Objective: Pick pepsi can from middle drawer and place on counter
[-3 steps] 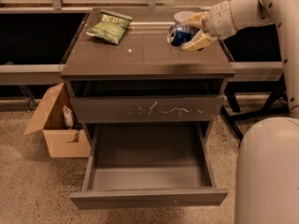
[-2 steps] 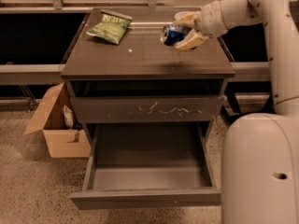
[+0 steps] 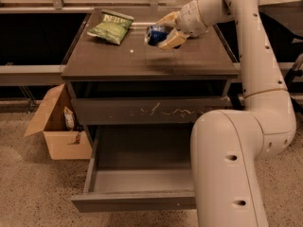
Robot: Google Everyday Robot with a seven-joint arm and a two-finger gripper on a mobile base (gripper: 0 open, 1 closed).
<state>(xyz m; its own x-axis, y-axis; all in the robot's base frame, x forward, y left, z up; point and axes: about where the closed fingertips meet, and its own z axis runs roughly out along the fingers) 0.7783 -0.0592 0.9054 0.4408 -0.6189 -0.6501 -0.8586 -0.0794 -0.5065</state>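
The pepsi can [image 3: 153, 34], blue with a silver end, is tilted on its side in my gripper [image 3: 162, 31], which is shut on it. Can and gripper hang a little above the middle-back of the counter [image 3: 118, 58], the dark top of the drawer cabinet. The arm reaches in from the upper right. The middle drawer [image 3: 135, 201], with a plain front, is pulled open low in the view and shows nothing inside. Above it sits the shut drawer with white scratches [image 3: 151, 111].
A green chip bag [image 3: 111, 26] lies on the counter's back left, left of the can. An open cardboard box [image 3: 57, 129] stands on the floor left of the cabinet. My white arm and base [image 3: 227, 169] fill the right side, next to the open drawer.
My gripper has carried the can leftward over the counter, from near the right edge toward the middle. The drawers and the chip bag have not moved.
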